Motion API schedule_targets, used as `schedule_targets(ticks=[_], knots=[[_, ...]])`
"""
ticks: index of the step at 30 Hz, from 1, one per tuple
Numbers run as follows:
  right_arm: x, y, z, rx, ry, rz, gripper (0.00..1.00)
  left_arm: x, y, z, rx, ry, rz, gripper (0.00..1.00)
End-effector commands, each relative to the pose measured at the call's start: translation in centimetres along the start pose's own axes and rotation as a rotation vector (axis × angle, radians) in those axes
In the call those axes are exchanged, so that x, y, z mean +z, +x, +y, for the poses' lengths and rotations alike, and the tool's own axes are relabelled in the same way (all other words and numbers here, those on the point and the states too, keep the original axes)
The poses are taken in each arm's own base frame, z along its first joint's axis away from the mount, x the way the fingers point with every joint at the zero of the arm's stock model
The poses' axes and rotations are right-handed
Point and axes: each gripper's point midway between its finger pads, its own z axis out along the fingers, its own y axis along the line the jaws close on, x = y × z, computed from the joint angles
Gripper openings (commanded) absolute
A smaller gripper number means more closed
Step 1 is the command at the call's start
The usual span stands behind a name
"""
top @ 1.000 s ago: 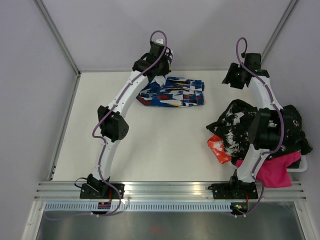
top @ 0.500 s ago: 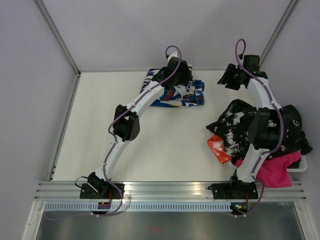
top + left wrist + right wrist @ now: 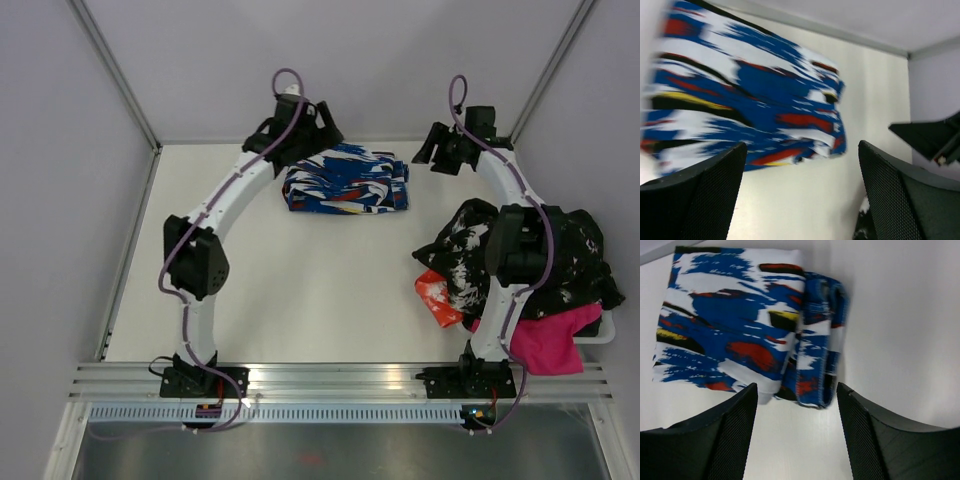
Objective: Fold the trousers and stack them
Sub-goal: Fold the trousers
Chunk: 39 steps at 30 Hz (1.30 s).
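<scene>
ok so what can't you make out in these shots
- Left wrist view: the trousers are blurred on their left side and cut off by the frame edge.
- Top view: the right arm covers part of the clothes pile, so its garments can't be counted.
- All views: the trousers' top layer hides the layers under it, so the number of folds can't be told.

No legible text or labels anywhere.
</scene>
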Motion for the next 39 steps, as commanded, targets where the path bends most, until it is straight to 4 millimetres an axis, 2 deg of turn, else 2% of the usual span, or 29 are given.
schedule_targets(ticks=[1,3,4,5,7,9,13,17,22,27,30,33,34,37,39], knots=[[2.9,1.3,8.9,-0.099,-0.163,0.013,0.72,-2.5,-3.8,9.7,-0.065,-0.19,-0.02,0.95],[4.3,1.5,9.7,-0.035,-0.16,-0.005,0.73,-3.2,-3.7,11.8,-0.064,-0.169,-0.018,0.95],[5.5,2.1,9.3,0.0,-0.144,0.006,0.73,-3.4,-3.5,11.8,-0.065,-0.111,0.003,0.94],[6.1,2.1,8.8,0.027,-0.114,-0.007,0.72,-3.6,-3.3,13.9,-0.077,-0.124,0.009,0.93],[7.1,2.4,7.7,0.072,-0.066,-0.006,0.71,-4.4,-4.4,15.0,-0.061,-0.111,-0.012,0.93],[7.5,2.2,6.6,0.072,-0.01,-0.016,0.71,-4.9,-4.6,15.8,-0.022,-0.115,-0.005,0.93],[7.9,2.9,6.0,0.076,0.018,0.007,0.7,-5.5,-5.1,16.8,0.001,-0.101,0.003,0.93],[8.7,4.7,5.8,0.071,0.04,0.035,0.7,-5.3,-5.1,17.8,-0.013,-0.102,0.011,0.93],[10.8,6.7,6.4,0.092,0.021,0.069,0.67,-5.1,-5.3,18.5,-0.055,-0.078,0.017,0.93],[11.9,7.3,7.5,0.127,-0.024,0.082,0.63,-4.6,-4.8,19.2,-0.078,-0.075,0.036,0.93],[12.1,7.7,7.0,0.116,-0.007,0.099,0.52,-4.5,-4.4,19.3,-0.081,-0.07,0.047,0.93],[11.2,6.6,7.6,0.099,-0.015,0.094,0.24,-4.2,-3.9,19.3,-0.086,-0.059,0.064,0.93],[10.6,5.5,8.1,0.09,-0.025,0.075,0.03,-4.2,-3.9,19.2,-0.087,-0.052,0.068,0.93],[8.4,2.8,9.1,0.047,-0.04,0.018,0.0,-4.0,-3.7,19.1,-0.088,-0.044,0.076,0.92],[7.1,1.3,8.7,0.027,-0.034,-0.015,0.0,-3.9,-3.7,19.2,-0.085,-0.044,0.076,0.91]])
